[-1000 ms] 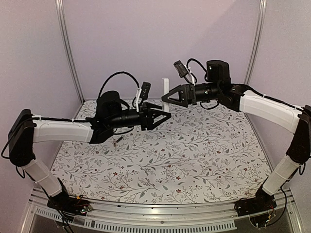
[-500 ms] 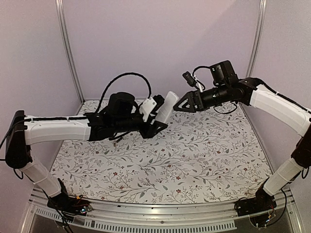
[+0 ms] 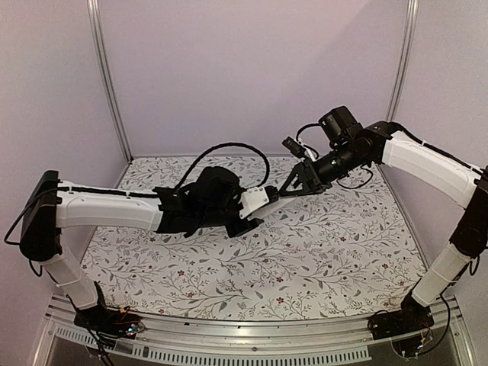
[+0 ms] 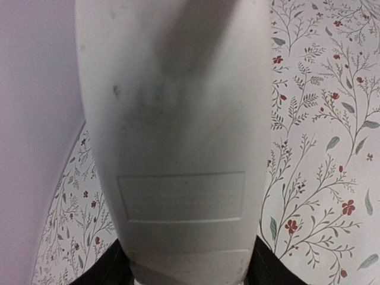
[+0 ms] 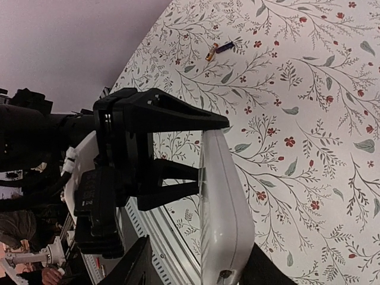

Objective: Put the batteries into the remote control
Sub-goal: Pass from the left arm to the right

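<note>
The white remote control (image 3: 260,198) is held above the table by my left gripper (image 3: 245,213), which is shut on its near end. The left wrist view shows its plain white back (image 4: 178,119) with the closed battery cover (image 4: 181,196), and my left gripper (image 4: 187,270) clamps its bottom edges. My right gripper (image 3: 293,185) is open at the remote's far end. In the right wrist view the remote (image 5: 224,202) is edge-on between my right gripper's (image 5: 202,248) spread fingers, with the left gripper (image 5: 155,148) behind it. Two batteries (image 5: 218,50) lie together on the floral table.
The floral tablecloth (image 3: 320,244) covers the table. Purple walls with metal corner posts (image 3: 107,84) close in the back and sides. A slotted metal rail (image 3: 229,347) runs along the near edge.
A second ago my left gripper held the remote upright. My left gripper kept hold of it, lowered it and laid it nearly flat. My right gripper followed to its far end.
</note>
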Motion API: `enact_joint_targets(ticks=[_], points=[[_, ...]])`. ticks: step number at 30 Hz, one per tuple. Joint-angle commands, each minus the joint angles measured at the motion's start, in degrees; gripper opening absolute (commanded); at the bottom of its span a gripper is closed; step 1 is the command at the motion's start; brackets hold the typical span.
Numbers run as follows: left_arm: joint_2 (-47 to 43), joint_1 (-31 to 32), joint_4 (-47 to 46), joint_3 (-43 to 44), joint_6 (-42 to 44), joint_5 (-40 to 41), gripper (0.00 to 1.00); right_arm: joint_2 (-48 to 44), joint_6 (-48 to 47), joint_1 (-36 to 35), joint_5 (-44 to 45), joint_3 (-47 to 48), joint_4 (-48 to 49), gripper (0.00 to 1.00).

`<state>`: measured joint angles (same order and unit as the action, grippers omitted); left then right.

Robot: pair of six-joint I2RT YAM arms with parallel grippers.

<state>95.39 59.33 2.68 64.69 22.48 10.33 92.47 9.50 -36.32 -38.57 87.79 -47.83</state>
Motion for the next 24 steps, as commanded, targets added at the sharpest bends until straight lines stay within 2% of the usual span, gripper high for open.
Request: enact_joint_targets(ticks=[1,16,20,22,24], points=[[0.54,1.51,0.15,1.33,3.94,2.24,0.37,2.30,-1.04,0.10,-2.19,0.51,-4.37,0.47],[0.32,3.60,-0.39,0.20,10.17,2.17,0.36,4.73,-1.07,0.10,-5.11,-1.25,-4.40,0.28],[-0.35,3.67,-0.39,-0.25,10.86,1.21,0.36,5.20,-0.91,0.03,-6.27,-1.95,-4.23,0.19],[-0.63,3.61,-0.45,-0.47,11.21,1.29,0.37,5.48,-0.82,-0.06,-6.85,-2.22,-4.15,0.11],[-1.01,3.60,-1.35,-1.12,11.31,1.64,0.42,5.52,-0.89,-0.03,-7.15,-2.42,-4.14,0.04]])
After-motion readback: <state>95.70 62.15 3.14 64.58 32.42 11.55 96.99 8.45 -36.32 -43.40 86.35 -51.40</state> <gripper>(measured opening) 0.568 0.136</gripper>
